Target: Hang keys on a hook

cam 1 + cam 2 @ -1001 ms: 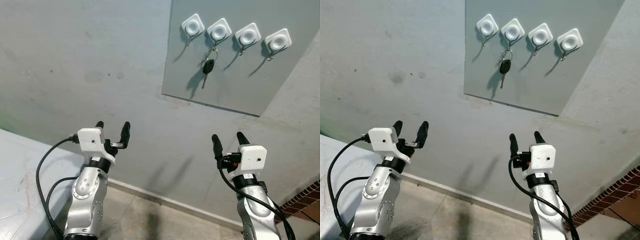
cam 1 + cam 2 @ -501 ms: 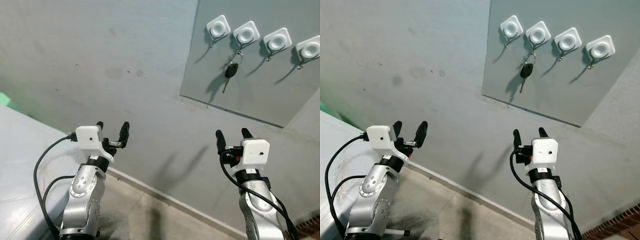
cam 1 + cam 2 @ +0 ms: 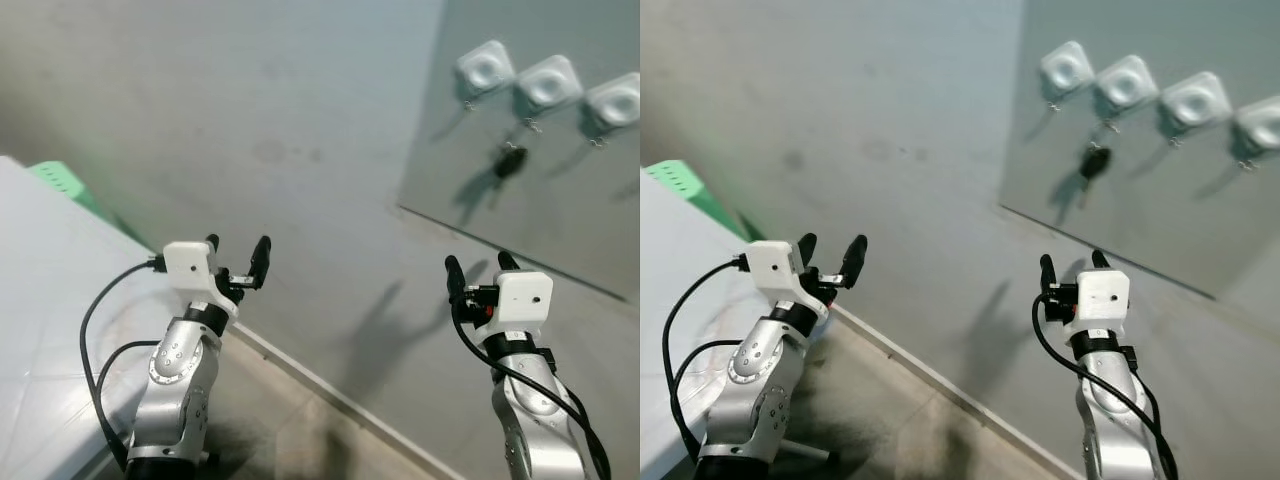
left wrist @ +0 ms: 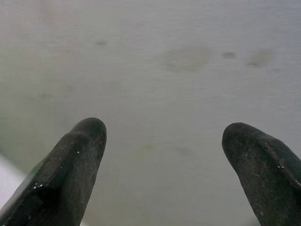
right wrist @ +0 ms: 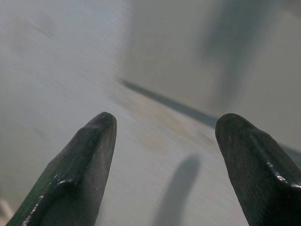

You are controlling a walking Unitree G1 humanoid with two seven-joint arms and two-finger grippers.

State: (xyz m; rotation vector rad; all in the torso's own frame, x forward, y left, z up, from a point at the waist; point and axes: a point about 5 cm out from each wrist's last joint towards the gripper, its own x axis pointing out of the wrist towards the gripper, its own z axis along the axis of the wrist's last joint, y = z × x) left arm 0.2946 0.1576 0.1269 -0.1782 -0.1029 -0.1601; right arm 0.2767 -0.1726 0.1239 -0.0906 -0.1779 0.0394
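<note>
As the head camera swings left, the whole scene has slid right against a second ago and gone blurry: camera motion, not things moving. Grey wall (image 3: 250, 120) takes most of the view. Darker grey panel (image 3: 1160, 200) on it now sits at the far right edge, with a row of white hooks (image 3: 1124, 84) along its top. White table (image 3: 50, 330) has come further into view at lower left, and a green object (image 3: 685, 180), too blurred to identify, has appeared behind its far edge.

Keys (image 3: 1095, 160) hang from the second hook from the left, dark fob dangling against the panel, same place on the panel as in the earlier frames. Judged from that, the hanging looks done and the robot seems to be turning away.

Left gripper (image 3: 238, 258) is raised near the table edge, fingers (image 4: 80, 155) spread apart, holding nothing, aimed at bare wall. Right gripper (image 3: 480, 270) is raised below the panel, well short of the hooks, fingers (image 5: 89, 155) likewise apart and empty. Both arm poses match the earlier frames.
</note>
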